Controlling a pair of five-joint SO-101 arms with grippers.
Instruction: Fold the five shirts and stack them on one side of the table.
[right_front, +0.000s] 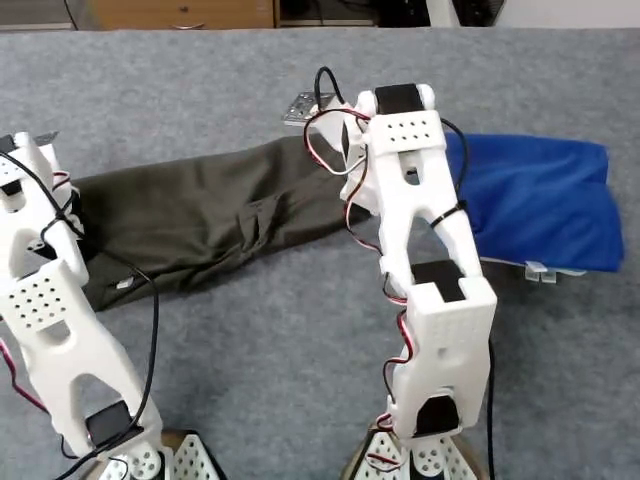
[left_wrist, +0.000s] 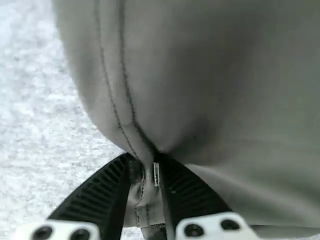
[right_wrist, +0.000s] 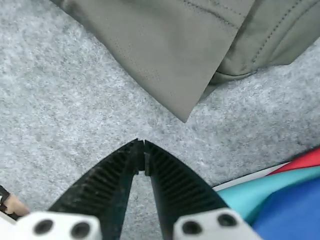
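A dark olive shirt (right_front: 210, 220) lies stretched across the grey table, from the left arm to the middle. My left gripper (left_wrist: 149, 175) is shut on a seamed edge of this olive shirt (left_wrist: 200, 90) at its left end. My right gripper (right_wrist: 144, 159) is shut with nothing in it, hovering over bare felt just off the shirt's sleeve corner (right_wrist: 190, 107). In the high view the right arm (right_front: 410, 170) stands between the olive shirt and a folded blue shirt (right_front: 545, 200) at the right. Under the blue shirt, teal and red cloth edges (right_wrist: 270, 187) show.
The grey felt table (right_front: 280, 350) has free room in front and along the back. A small metal bracket (right_front: 300, 107) is part of the right arm. Wooden furniture (right_front: 180, 12) stands past the table's far edge.
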